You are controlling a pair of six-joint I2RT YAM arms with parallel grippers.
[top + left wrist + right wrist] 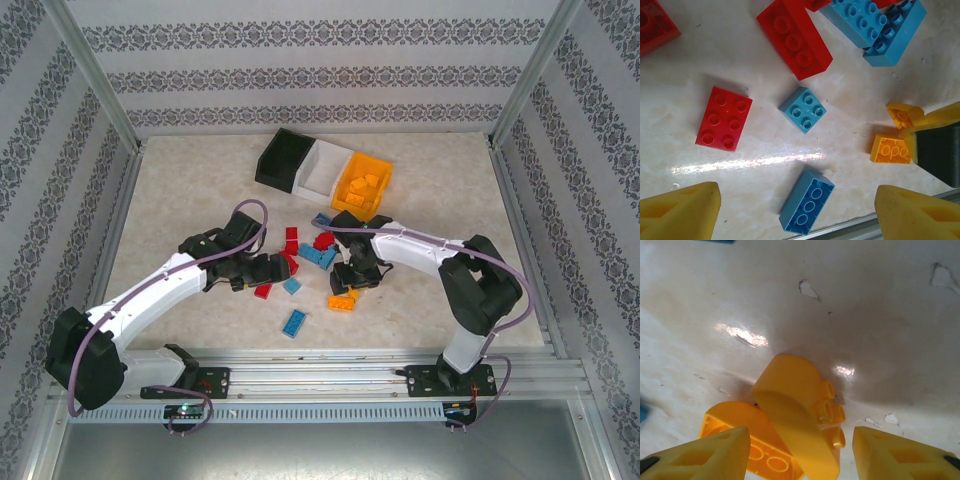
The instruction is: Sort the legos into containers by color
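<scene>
1. Three bins stand side by side near the far edge of the tabletop [180,190]: a black bin [272,175], a white bin [327,165] and an orange bin [350,204]. The orange bin has orange bricks in it.
2. Red, blue and orange bricks lie scattered about the middle of the tabletop, between the bins and the near edge.
3. The left gripper [797,217] is open and holds nothing. It hangs over red bricks, beyond a long blue brick [806,201] that lies flat, the loose brick nearest the near edge. A small blue brick [802,109] and a red brick [724,119] lie just beyond it.
4. The right gripper [802,455] is open, with one finger on each side of a tilted orange brick [795,410]. This brick leans on a second orange brick [735,417] lying flat. A gap shows beside one finger, so the brick is not pinched.
5. Both orange bricks sit right of the tabletop's middle, well apart from the bins.
</scene>
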